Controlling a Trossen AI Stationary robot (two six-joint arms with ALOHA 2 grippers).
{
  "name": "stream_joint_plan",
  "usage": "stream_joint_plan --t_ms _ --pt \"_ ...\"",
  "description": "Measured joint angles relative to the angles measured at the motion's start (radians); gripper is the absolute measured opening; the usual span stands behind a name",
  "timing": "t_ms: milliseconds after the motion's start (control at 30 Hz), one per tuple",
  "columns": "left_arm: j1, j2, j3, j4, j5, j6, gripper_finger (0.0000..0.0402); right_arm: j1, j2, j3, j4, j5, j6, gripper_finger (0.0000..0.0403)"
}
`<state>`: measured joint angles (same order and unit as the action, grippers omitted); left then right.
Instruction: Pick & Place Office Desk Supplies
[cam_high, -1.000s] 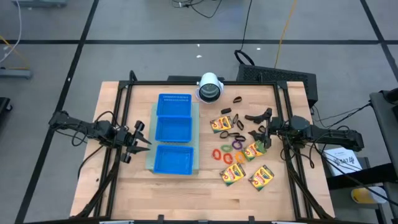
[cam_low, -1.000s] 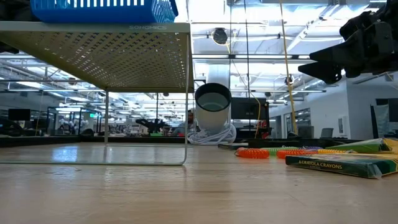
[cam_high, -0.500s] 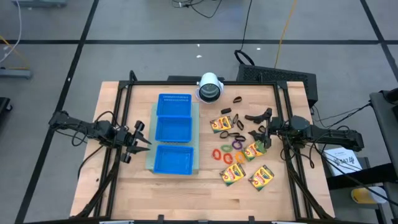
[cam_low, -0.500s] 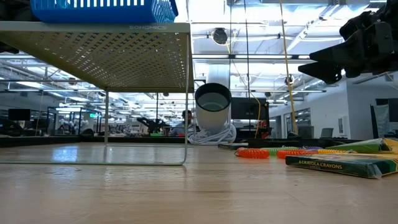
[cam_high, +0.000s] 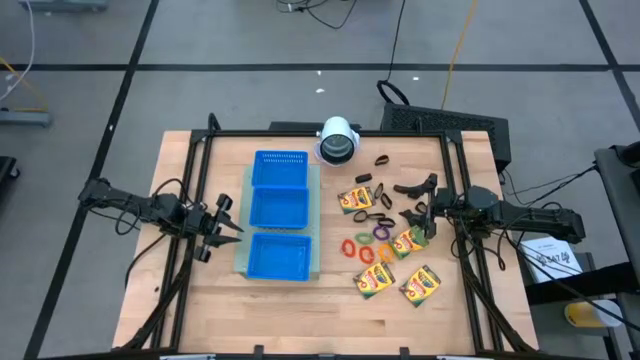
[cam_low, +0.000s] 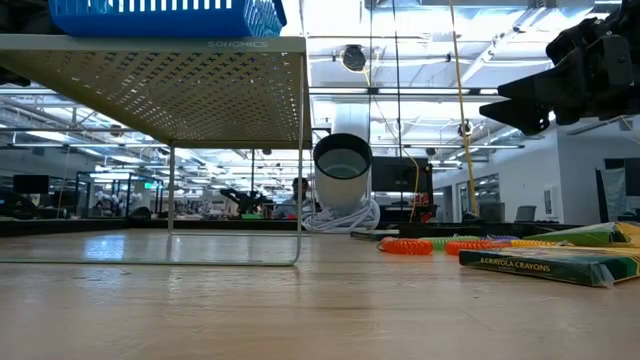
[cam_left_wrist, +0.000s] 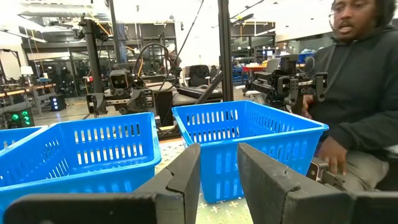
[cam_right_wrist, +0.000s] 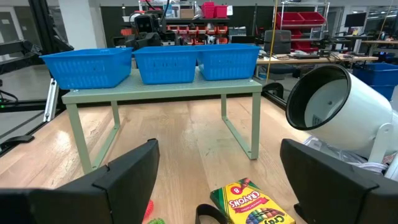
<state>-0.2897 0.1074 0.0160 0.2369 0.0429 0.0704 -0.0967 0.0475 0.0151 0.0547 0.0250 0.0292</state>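
On the wooden table (cam_high: 200, 300), the right gripper (cam_high: 422, 212) hovers wide open above the crayon boxes (cam_high: 398, 268) — the left gripper (cam_high: 226, 226), fingers slightly parted and empty, faces the blue tray (cam_high: 279, 214).

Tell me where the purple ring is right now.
In the high view the purple ring lies on the table's right half among the other rings, between the orange ring and a crayon box.

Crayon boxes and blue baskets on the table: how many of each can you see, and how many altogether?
Crayon boxes: 4
Blue baskets: 3
Total: 7
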Motion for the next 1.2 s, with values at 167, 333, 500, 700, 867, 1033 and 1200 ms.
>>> stream_joint_plan --t_ms 167,333,500,700,867,1033,1200 --pt "0.0 0.0 0.0 0.0 0.0 0.0 0.0115 0.0 0.0 0.0 0.0 0.0 0.0 0.0322" --pt "0.0 0.0 0.0 0.0 0.0 0.0 0.0115 0.0 0.0 0.0 0.0 0.0 0.0 0.0322" --pt "0.0 0.0 0.0 0.0 0.0 0.0 0.0115 0.0 0.0 0.0 0.001 0.0 0.0 0.0322" --pt "0.0 0.0 0.0 0.0 0.0 0.0 0.0115 0.0 0.0 0.0 0.069 0.001 0.081 0.0322" --pt "0.0 0.0 0.0 0.0 0.0 0.0 0.0115 0.0 0.0 0.0 0.146 0.001 0.151 0.0322" --pt "0.0 0.0 0.0 0.0 0.0 0.0 0.0115 0.0 0.0 0.0 0.184 0.001 0.198 0.0322" --pt "0.0 0.0 0.0 0.0 0.0 0.0 0.0115 0.0 0.0 0.0 0.207 0.14 0.198 0.0322"
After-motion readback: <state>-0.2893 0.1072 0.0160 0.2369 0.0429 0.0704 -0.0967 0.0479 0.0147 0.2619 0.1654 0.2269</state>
